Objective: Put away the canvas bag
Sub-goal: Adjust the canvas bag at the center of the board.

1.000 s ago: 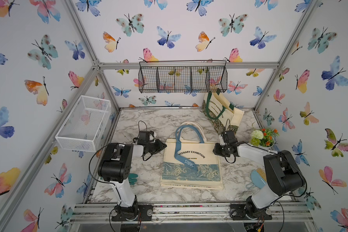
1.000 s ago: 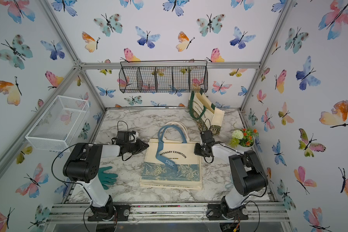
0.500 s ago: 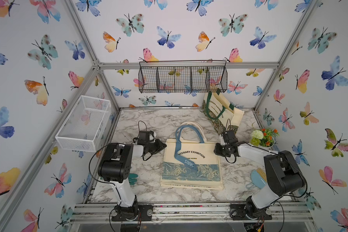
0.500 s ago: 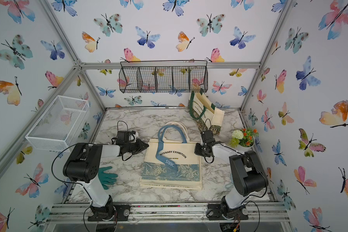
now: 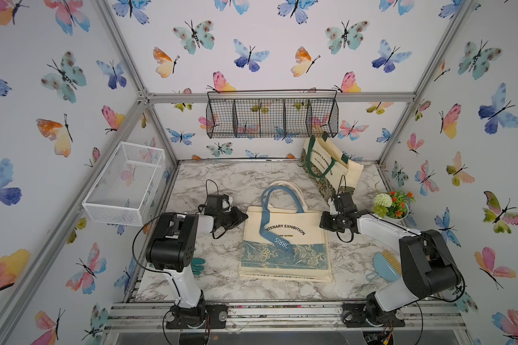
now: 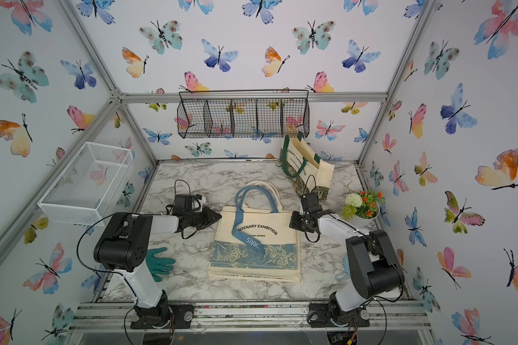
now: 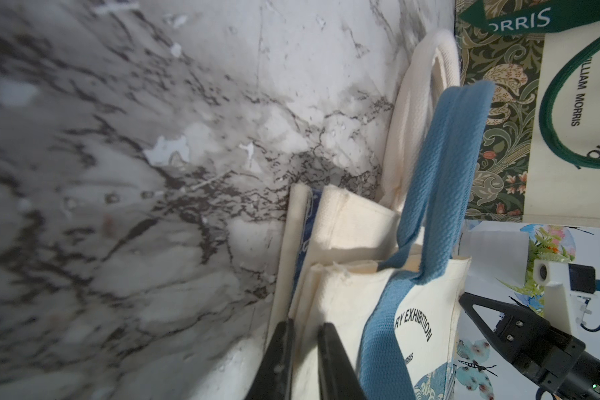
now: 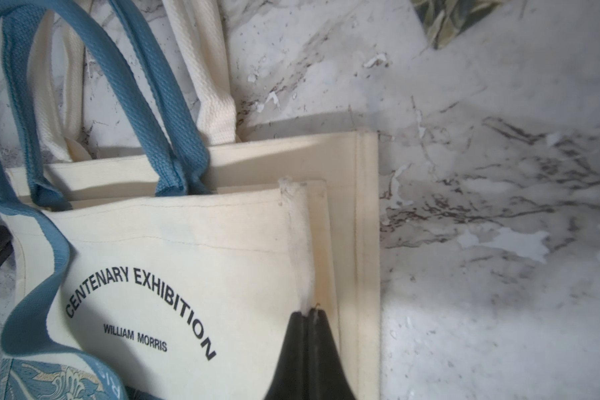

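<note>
While canvas bag (image 5: 284,248) lies flat at top-view frame centre on marble table (image 5: 222,179), left gripper (image 7: 305,325) pinches its left edge, jaws barely apart; right gripper (image 8: 307,313) fully closed at right seam, hold unclear.

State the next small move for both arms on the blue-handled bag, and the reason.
Probably raise both grippers together slightly. The left gripper pinches one side edge of the canvas bag, the right gripper is shut on the opposite seam, and the bag lies flat on the stack of bags.
</note>
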